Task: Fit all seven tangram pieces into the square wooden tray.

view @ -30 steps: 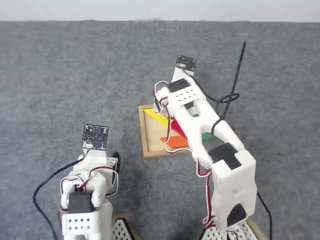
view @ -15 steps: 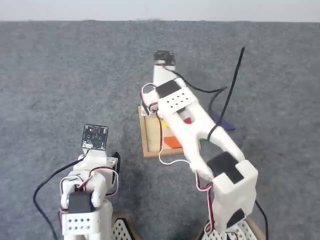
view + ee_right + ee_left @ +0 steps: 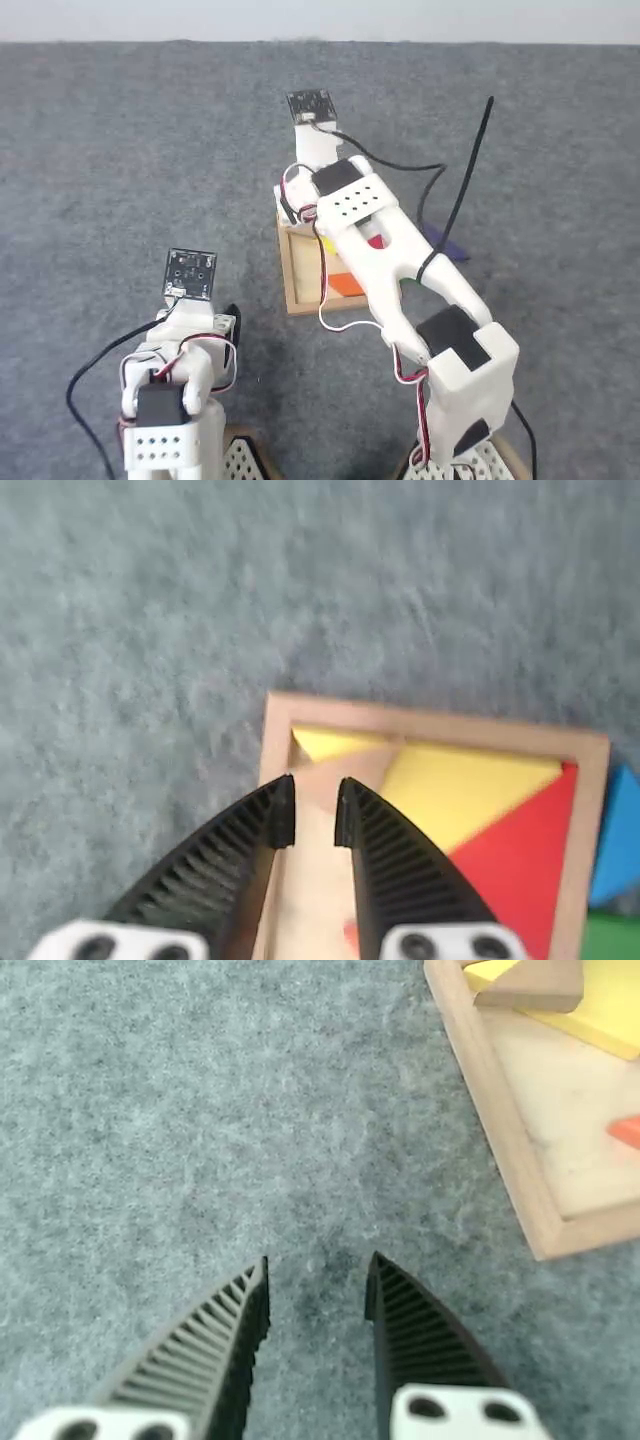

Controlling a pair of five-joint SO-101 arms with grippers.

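High view: tray (image 3: 290,270) mid-frame, sides slightly skewed. R gripper (image 3: 314,810) over its upper-left corner, fingers barely apart, no clear hold. L gripper (image 3: 315,1285) lower left, half open, empty.

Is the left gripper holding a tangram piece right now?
No, the left gripper is open over bare carpet beside the tray.

High view down over the table (image 3: 120,150); wrist views low, close, tray (image 3: 497,1150) rim common to both.
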